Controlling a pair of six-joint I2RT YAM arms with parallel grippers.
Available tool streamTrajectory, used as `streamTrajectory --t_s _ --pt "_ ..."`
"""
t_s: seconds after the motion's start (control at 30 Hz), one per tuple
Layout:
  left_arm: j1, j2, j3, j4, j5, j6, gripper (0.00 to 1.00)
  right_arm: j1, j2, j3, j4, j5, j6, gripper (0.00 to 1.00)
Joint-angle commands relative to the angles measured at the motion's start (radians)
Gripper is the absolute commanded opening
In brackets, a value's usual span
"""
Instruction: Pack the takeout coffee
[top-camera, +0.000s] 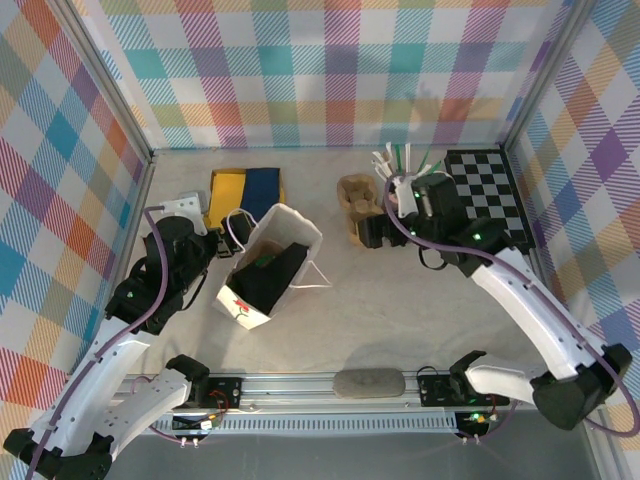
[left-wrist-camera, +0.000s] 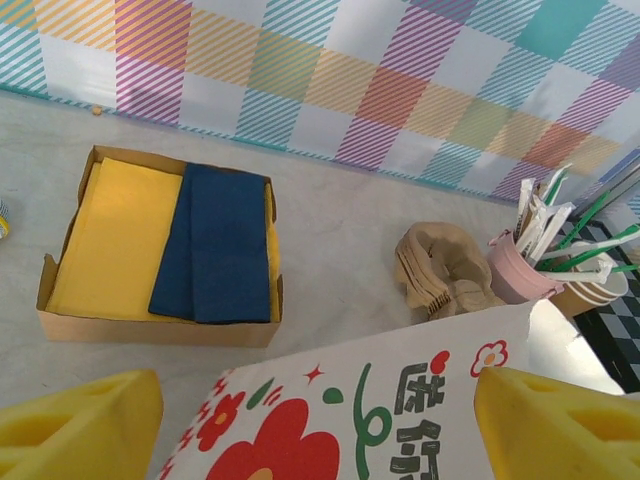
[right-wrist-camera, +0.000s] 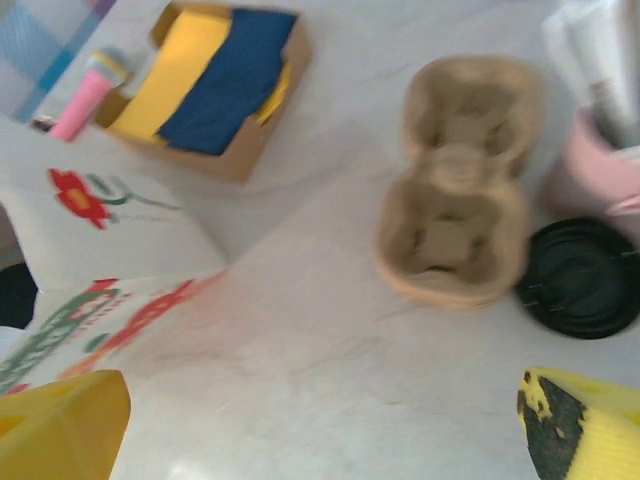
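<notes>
A stack of empty paper cups (left-wrist-camera: 592, 292) stands beside the pink cup of straws (left-wrist-camera: 522, 272) at the far right of the left wrist view. A round black lid (right-wrist-camera: 580, 275) lies next to the pink cup (right-wrist-camera: 595, 175); I cannot tell whether a cup is under it. The white paper bag (top-camera: 268, 265) with red flowers stands open left of centre. My left gripper (top-camera: 222, 250) is open against the bag's left side, its yellow fingers (left-wrist-camera: 80, 425) spread over the printed wall (left-wrist-camera: 350, 410). My right gripper (right-wrist-camera: 322, 390) is open over bare table, just short of the moulded cup carrier (right-wrist-camera: 455, 185).
A cardboard box of yellow and blue napkins (top-camera: 245, 190) sits behind the bag. A checkerboard mat (top-camera: 490, 195) lies at the back right. The carrier (top-camera: 355, 205) sits between bag and straws. Plaid walls close in the table on three sides.
</notes>
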Motion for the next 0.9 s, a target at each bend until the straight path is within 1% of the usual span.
streamTrajectory --t_s 0.0,0.1,0.17,0.3,0.43,0.5,0.57,0.6,0.63,0.73,0.87 --pt "0.012 -0.006 0.032 0.040 0.013 -0.015 0.81 -0.001 0.015 0.039 0.012 -0.260 0.149 0.99" --pt "0.012 -0.007 0.033 0.040 0.017 -0.020 0.81 0.014 0.036 0.018 0.054 -0.389 0.230 0.99" --pt "0.012 -0.006 0.032 0.040 0.020 -0.020 0.81 0.038 0.039 0.013 0.066 -0.413 0.256 0.99" --pt "0.011 -0.007 0.035 0.040 0.019 -0.021 0.81 0.099 0.044 0.001 0.100 -0.417 0.282 0.99" --pt "0.012 -0.003 0.034 0.049 0.022 -0.023 0.81 0.141 0.102 0.004 0.106 -0.401 0.287 0.99" --pt "0.012 -0.002 0.035 0.049 0.026 -0.025 0.81 0.154 0.132 0.009 0.097 -0.373 0.288 1.00" --pt "0.012 -0.001 0.035 0.049 0.028 -0.026 0.81 0.158 0.150 0.004 0.106 -0.361 0.296 0.95" --pt "0.012 -0.002 0.036 0.049 0.028 -0.026 0.81 0.159 0.158 0.002 0.112 -0.356 0.301 0.89" --pt "0.012 -0.003 0.035 0.049 0.028 -0.027 0.81 0.159 0.165 0.000 0.126 -0.361 0.304 0.79" --pt "0.012 -0.006 0.035 0.049 0.028 -0.029 0.81 0.162 0.175 0.000 0.153 -0.365 0.316 0.42" --pt "0.012 -0.003 0.034 0.046 0.030 -0.026 0.81 0.164 0.165 0.024 0.151 -0.359 0.307 0.02"
